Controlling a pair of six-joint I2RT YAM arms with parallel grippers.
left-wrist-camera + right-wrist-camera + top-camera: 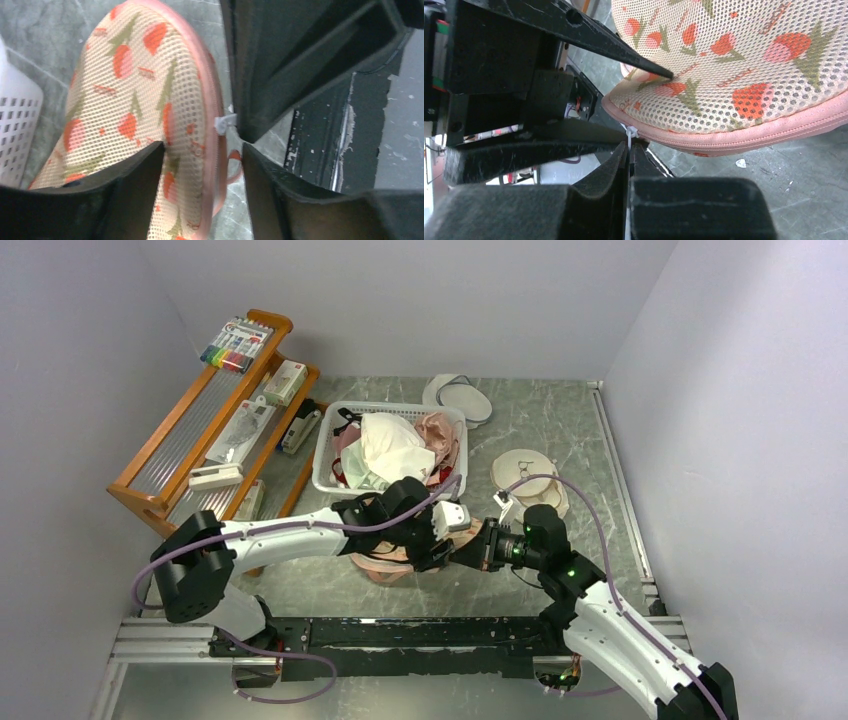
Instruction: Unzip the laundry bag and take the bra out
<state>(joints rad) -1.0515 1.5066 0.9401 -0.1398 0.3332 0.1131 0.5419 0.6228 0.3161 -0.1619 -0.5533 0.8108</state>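
Observation:
The laundry bag (385, 565), peach-pink mesh with orange-red flowers and pink trim, lies zipped shut on the table in front of the basket. My left gripper (432, 545) is closing across its rim. In the left wrist view one finger (140, 175) lies on the mesh (135, 90). In the right wrist view the upper left fingertip (659, 71) presses the bag's top (734, 60). My right gripper (468, 545) is shut on the white zip-tie pull (630, 134) at the bag's corner. The pull also shows in the left wrist view (224, 122). No black bra shows.
A white basket (330, 440) with white and pink garments stands just behind the bag, its wall close in the left wrist view (15, 135). A wooden rack (200, 430) stands at the left. Two white round pouches (460, 398) (525, 475) lie at the back right.

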